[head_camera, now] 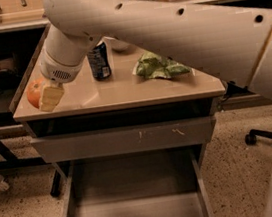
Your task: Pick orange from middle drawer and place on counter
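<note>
We see our gripper (44, 96) clenched on the orange (33, 91) at the desk's (123, 90) 8 o'clock corner; the soda can (99, 60) stands near its centre; the middle drawer (136, 207) lies open at 6 o'clock.

There is one robot arm (180, 28), ending in one gripper (43, 95) above the left front corner of the counter, clamped on the one orange (34, 92). One counter (124, 93) is in view. On it stand one dark soda can (99, 60) and one crumpled green bag (160, 65). There is also one pale bowl-like container (119, 45), mostly hidden behind the arm. Below the top, two drawers can be counted. One is a closed drawer front (125, 140) with pale scratches. The other is the middle drawer (134, 201), pulled out. On the floor at the right, one black caster wheel (251, 138) shows.
</note>
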`<state>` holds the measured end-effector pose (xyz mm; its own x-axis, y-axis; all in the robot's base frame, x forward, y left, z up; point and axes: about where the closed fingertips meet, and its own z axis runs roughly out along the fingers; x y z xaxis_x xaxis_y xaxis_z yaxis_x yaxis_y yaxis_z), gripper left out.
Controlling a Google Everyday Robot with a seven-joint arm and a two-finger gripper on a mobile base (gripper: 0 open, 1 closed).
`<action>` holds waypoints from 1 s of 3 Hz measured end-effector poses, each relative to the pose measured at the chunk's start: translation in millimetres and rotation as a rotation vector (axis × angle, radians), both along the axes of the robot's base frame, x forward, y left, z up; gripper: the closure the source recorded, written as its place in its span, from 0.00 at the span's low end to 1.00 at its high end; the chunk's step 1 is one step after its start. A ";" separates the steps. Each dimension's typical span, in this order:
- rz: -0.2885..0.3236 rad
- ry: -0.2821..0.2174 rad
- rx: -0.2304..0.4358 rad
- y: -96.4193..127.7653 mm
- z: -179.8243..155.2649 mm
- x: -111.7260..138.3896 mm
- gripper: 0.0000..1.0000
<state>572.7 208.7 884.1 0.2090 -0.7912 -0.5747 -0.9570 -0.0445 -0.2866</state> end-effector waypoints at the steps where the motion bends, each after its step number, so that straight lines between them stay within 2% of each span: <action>1: 0.051 -0.013 -0.020 3.1 14.5 7.5 1.00; 3: 0.073 0.018 -0.057 15.2 34.9 4.6 1.00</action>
<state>577.3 223.9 919.0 0.2575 -0.8058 -0.5332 -0.9555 -0.1301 -0.2648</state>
